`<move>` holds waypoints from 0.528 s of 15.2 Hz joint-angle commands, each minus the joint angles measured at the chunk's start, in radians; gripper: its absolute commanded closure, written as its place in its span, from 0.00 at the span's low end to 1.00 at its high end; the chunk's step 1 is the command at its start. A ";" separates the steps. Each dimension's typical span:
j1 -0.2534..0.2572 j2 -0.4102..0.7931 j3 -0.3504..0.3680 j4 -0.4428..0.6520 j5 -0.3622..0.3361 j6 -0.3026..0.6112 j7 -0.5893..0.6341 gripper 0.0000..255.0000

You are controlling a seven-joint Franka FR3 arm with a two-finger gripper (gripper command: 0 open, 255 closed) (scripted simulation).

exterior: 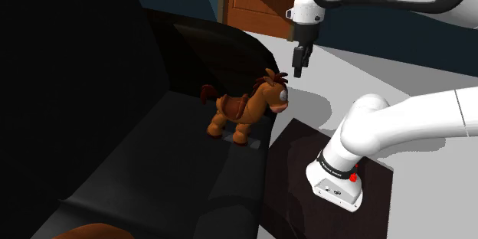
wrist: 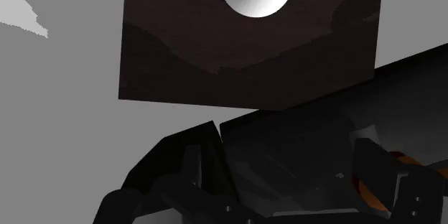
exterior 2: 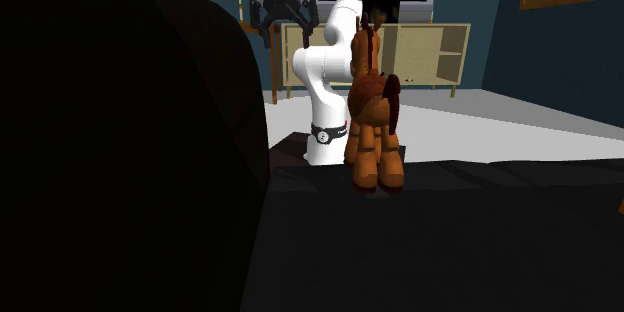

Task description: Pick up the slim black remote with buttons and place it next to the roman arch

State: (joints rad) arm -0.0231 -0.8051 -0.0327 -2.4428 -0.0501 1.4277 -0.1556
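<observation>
Fingers of mine stand well apart, released, with nothing clasped between them. My gripper hangs in the air pointing straight down. It is above the toy horse and a little toward the shoulder view's right of it, clear of its head.

That horse is brown with a darker mane and saddle. It stands upright on the seat of a black sofa, close to the seat's edge nearest my stand. The stand is a dark brown box set just beside the sofa on a grey floor, and my white arm rises from it and bends back over toward the sofa.

Looking along the gripper in the wrist view, I see the sofa's black edge between my fingers. Beyond it are the stand's brown top and the round white foot of the arm. A thin orange-brown sliver shows beside one finger; what it belongs to I cannot tell.

As for the slim black remote, I cannot tell where it lies, since black on the black sofa gives me no outline to pick out.

Behind me in the shoulder view is a wooden door. In the second exterior view a pale sideboard stands against the far wall behind the arm and the horse.
</observation>
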 commanded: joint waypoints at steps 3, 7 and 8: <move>0.019 0.008 0.022 -0.042 0.027 0.068 0.016 0.00; 0.060 0.041 0.069 -0.114 0.079 0.210 0.045 0.00; 0.070 0.053 0.082 -0.128 0.091 0.246 0.052 0.00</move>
State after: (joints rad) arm 0.0348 -0.7586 0.0341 -2.5518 0.0255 1.6352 -0.1132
